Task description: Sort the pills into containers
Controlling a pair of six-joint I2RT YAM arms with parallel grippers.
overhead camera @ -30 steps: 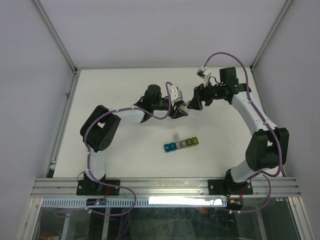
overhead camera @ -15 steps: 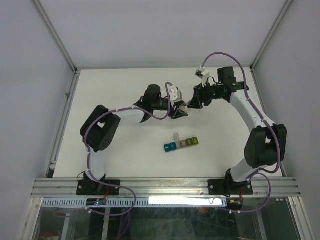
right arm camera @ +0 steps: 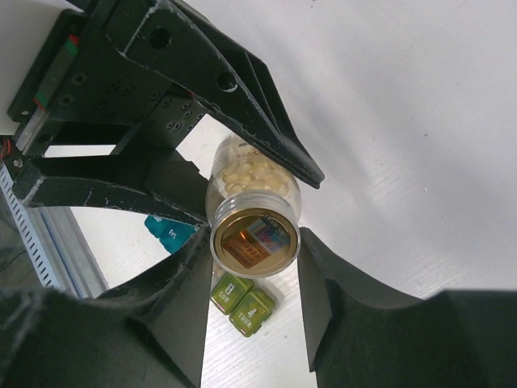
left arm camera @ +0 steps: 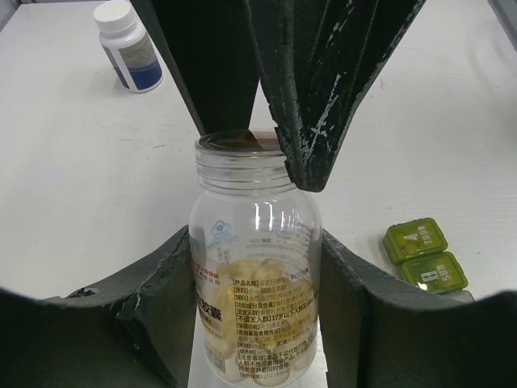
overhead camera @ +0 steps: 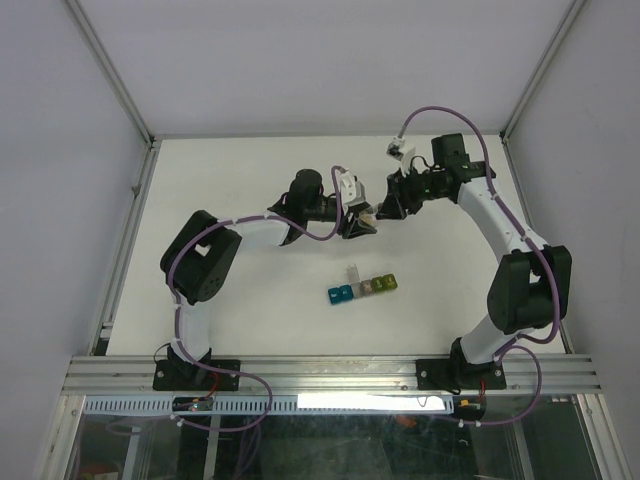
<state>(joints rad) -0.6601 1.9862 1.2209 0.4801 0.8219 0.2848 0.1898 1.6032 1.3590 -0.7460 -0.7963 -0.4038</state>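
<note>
My left gripper (left arm camera: 254, 242) is shut on a clear bottle (left arm camera: 255, 275), held off the table at mid-back (overhead camera: 367, 214). The bottle has its clear, gold-topped cap on and holds pale yellow pills (left arm camera: 242, 283). My right gripper (right arm camera: 253, 242) is closed on the bottle's cap, a finger on each side. In the left wrist view its fingers (left arm camera: 323, 89) reach the neck from above. The containers, a strip of joined cells (overhead camera: 363, 288), lie on the table in front; the pale cell's lid stands up. Its green cells show in both wrist views (left arm camera: 424, 259) (right arm camera: 242, 297).
A white-capped white bottle (left arm camera: 129, 44) stands on the table beyond the held bottle; it is hidden in the top view. A metal frame and rails (overhead camera: 330, 375) edge the white table (overhead camera: 250, 320) at the front and sides.
My right gripper has shifted slightly left and toward the front, closer over the bottle's cap, and its wrist has turned a little. The left arm and the organiser have not moved.
</note>
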